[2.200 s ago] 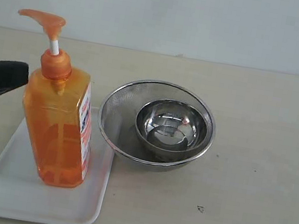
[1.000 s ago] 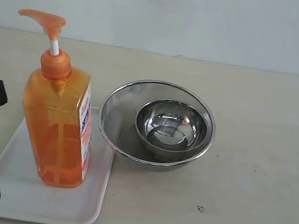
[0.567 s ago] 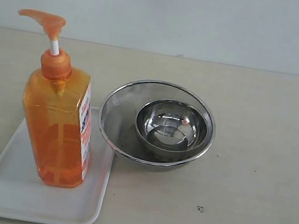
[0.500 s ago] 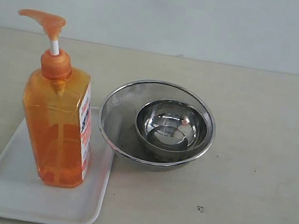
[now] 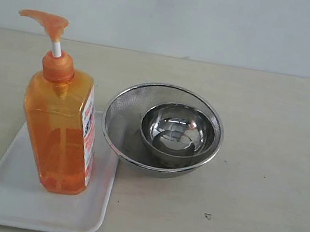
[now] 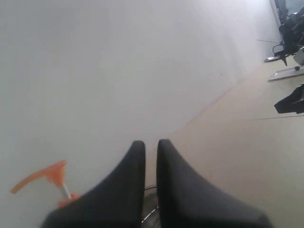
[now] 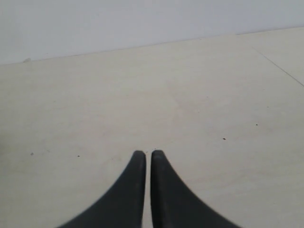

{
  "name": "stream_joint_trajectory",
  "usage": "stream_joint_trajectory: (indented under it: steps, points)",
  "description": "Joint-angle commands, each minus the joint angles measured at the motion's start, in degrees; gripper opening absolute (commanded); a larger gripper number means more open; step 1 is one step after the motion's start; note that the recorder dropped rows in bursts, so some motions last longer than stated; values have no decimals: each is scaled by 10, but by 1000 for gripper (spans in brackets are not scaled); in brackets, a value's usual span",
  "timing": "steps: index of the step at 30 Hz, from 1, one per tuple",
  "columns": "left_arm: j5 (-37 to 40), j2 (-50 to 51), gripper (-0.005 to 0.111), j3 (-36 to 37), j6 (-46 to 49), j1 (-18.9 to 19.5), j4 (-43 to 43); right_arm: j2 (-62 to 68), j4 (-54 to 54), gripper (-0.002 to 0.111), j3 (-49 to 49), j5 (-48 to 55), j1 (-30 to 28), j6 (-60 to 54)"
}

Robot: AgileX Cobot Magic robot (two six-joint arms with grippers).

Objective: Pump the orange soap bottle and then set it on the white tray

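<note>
The orange soap bottle (image 5: 59, 129) stands upright on the white tray (image 5: 13, 202) at the left of the exterior view, its pump head (image 5: 45, 18) raised. No gripper shows in that view. In the left wrist view my left gripper (image 6: 151, 144) is shut with nothing between its fingers, held away from the bottle; only the orange pump head (image 6: 40, 175) shows beside it. My right gripper (image 7: 145, 154) is shut and empty over bare table in the right wrist view.
A steel mesh strainer (image 5: 121, 110) with a smaller steel bowl (image 5: 177, 132) inside it sits just right of the tray, its rim close to the bottle. Pale table surface (image 5: 271, 172) stretches to the right and behind.
My left gripper's open fingers drew back past the left edge of the exterior view and are now gone from it. It has shut. The bottle has not moved.
</note>
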Motion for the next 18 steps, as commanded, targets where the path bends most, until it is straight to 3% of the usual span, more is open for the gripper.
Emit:
stream_joint_trajectory:
  steps: [1,6,15,18]
  points:
    - [37,-4,5,2,-16,-13,41,-2,-2,1,2,-3,-1,-1]
    - [81,-4,5,2,-16,-29,61,-2,-2,1,2,-3,-1,-1]
    - [86,-4,5,2,-9,-29,64,-2,-2,1,2,-3,-1,-1]
    - [106,-4,5,2,33,-29,72,-2,-2,1,2,-3,-1,-1]
